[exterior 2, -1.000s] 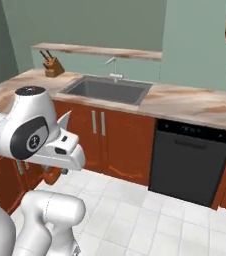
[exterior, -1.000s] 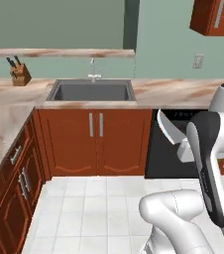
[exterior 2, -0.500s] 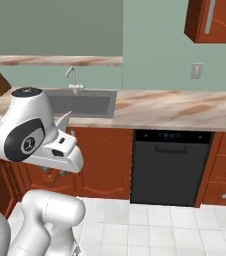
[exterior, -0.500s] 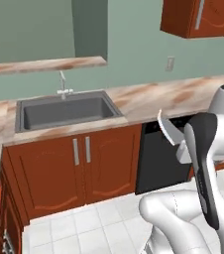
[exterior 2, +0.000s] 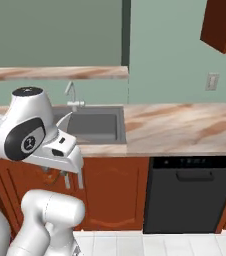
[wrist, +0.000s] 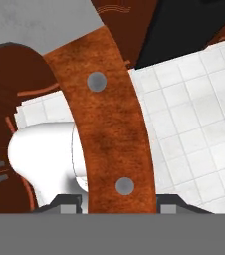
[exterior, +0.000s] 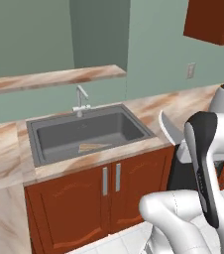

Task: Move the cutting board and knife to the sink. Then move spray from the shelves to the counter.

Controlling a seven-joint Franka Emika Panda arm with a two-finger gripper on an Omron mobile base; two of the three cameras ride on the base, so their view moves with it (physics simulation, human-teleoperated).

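Holding the knife (wrist: 107, 134) by its reddish-brown handle, my gripper (wrist: 118, 203) is clamped on it with a dark finger tip (wrist: 67, 201) showing on either side of the wood. Two grey rivets mark the handle, and the grey blade runs off toward the top left of the hand view. Behind the knife lie white floor tiles (wrist: 194, 124), reddish-brown cabinet fronts and a black oven panel. From the left base view the silver blade (exterior: 169, 130) sticks up beside my arm, in front of the tabletop (exterior: 153, 106) and to the right of the sink (exterior: 44, 154). The cutting board (exterior: 93, 147) lies flat on the bottom of the grey basin, near its front wall. A faucet (exterior: 80, 99) stands behind the sink. Above it a long shelf (exterior: 54, 78) runs along the green wall. In the right base view the black oven (exterior 2: 192, 192) sits under the tabletop, right of the sink cabinet doors.
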